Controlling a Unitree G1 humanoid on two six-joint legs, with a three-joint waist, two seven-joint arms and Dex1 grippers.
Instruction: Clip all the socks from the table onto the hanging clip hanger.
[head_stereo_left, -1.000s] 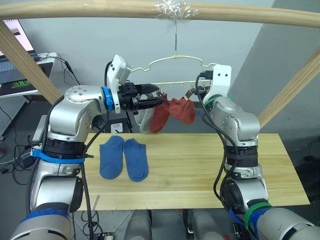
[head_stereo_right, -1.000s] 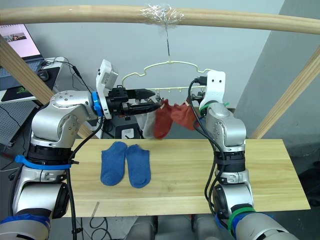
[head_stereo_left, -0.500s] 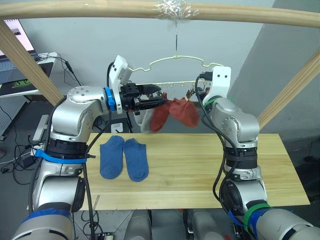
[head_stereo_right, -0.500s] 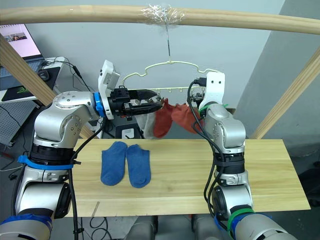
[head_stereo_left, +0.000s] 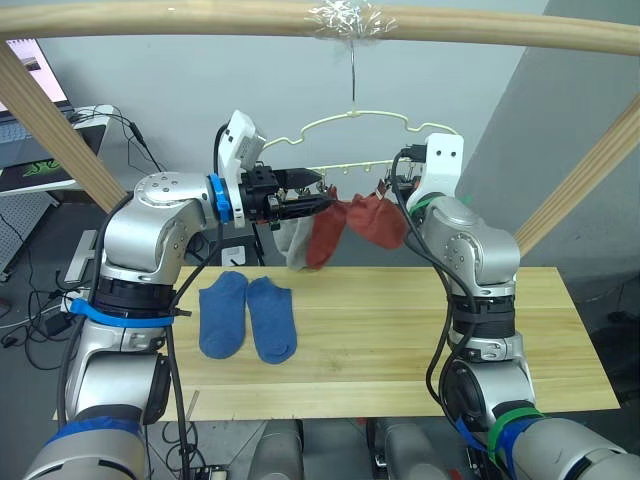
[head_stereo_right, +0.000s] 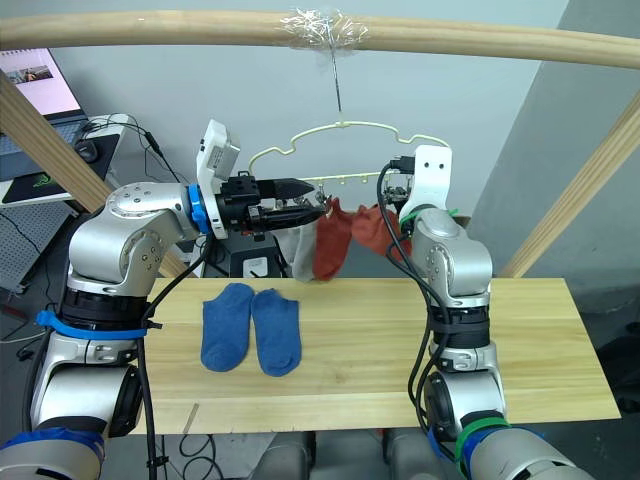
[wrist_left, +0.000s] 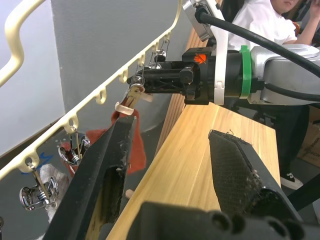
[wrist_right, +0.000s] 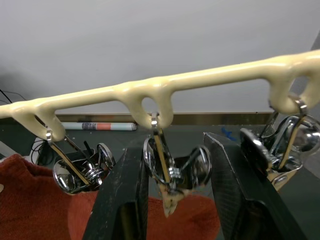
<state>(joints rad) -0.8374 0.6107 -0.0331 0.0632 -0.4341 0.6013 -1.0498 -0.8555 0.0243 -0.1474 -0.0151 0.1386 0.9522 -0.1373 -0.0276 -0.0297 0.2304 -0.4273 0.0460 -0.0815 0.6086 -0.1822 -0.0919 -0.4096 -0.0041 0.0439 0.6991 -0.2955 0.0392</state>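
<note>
- Left end effector (head_stereo_left: 318, 199) raised at the hanger (head_stereo_left: 352, 124), fingers apart, gripping nothing.
- Right end effector (wrist_right: 172, 185) spread either side of one clip (wrist_right: 165, 172) — not squeezing it.
- Hung already: two red socks (head_stereo_left: 350, 225), two grey socks (head_stereo_left: 295, 240).
- Left on the table (head_stereo_left: 420, 330): two blue socks (head_stereo_left: 247, 315) — judged over halfway.

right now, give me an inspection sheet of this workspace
surface: light wood table, mostly bare.
job's things: two blue socks lie flat side by side on the table; two rust-red socks and two light grey socks hang from the clip hanger.
clutter: nothing seen.
grippers: left gripper open, near the clips; right gripper open around a clip.
cables: black cables along the arms.
surroundings: wooden poles, laptop, a seated person.
</note>
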